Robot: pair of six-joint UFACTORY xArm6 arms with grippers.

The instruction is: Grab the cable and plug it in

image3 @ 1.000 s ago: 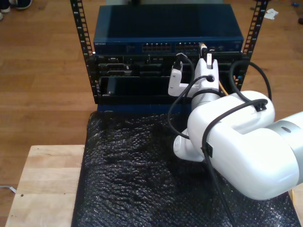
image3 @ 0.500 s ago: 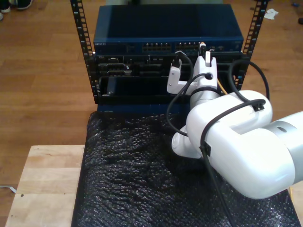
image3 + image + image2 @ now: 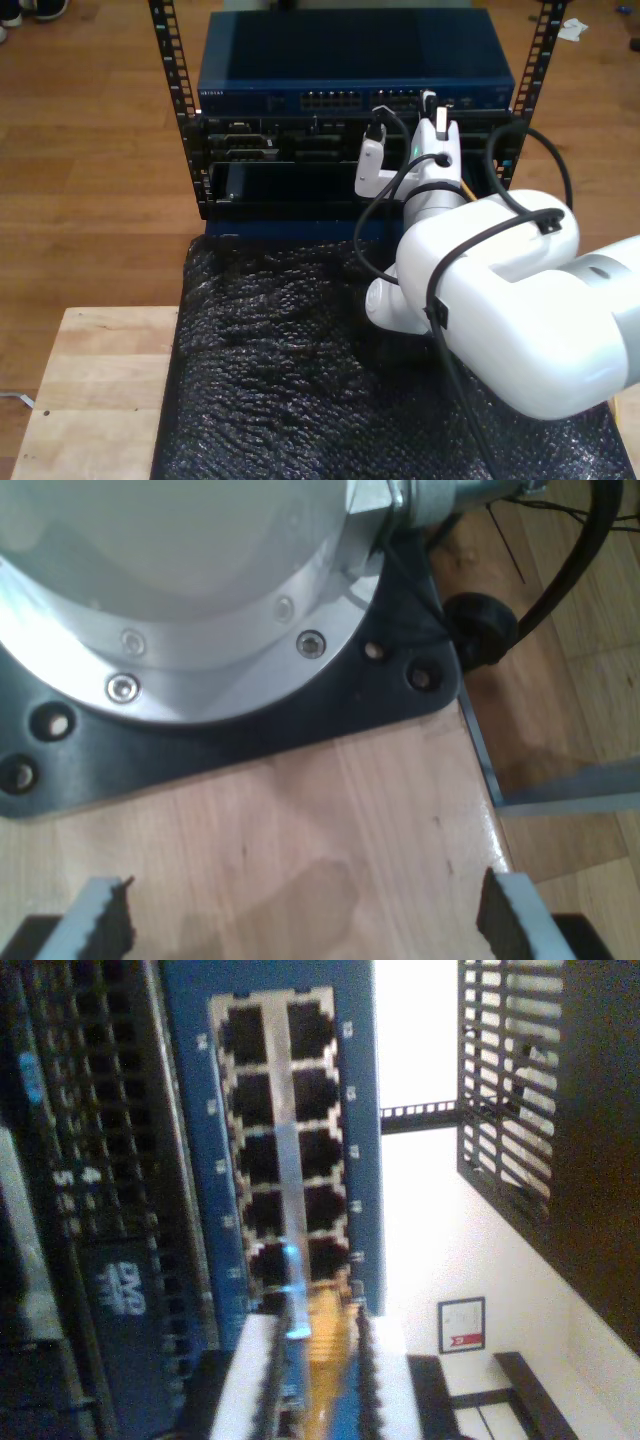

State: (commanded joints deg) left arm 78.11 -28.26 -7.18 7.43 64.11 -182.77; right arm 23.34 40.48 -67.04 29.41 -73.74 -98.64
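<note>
Our second gripper (image 3: 312,1380) is clamped on the yellow cable (image 3: 325,1360), its clear plug (image 3: 290,1290) just at a port of the blue switch (image 3: 285,1150), at twelve o'clock from it. Our first gripper (image 3: 300,920) gapes wide over a wooden tabletop (image 3: 330,830), holding nothing.

Dark blue metal network switch (image 3: 350,60): white lettering, two blocks of black ports framed pale grey (image 3: 285,1140).
Black perforated steel rack rails (image 3: 172,70): regular square holes.
Yellow-orange thin network cable (image 3: 325,1360): clear plug tinted blue at its tip.
Glossy white plastic robot arm (image 3: 500,300): looped with black cables.
Black crinkled bubble-wrap sheet (image 3: 280,380): shiny dimpled texture.
Pale blond wooden tabletop (image 3: 90,390): light grain.
Reddish-brown plank floor (image 3: 90,150).
Silver round metal arm base (image 3: 170,590) on a matte black plate (image 3: 250,730).
</note>
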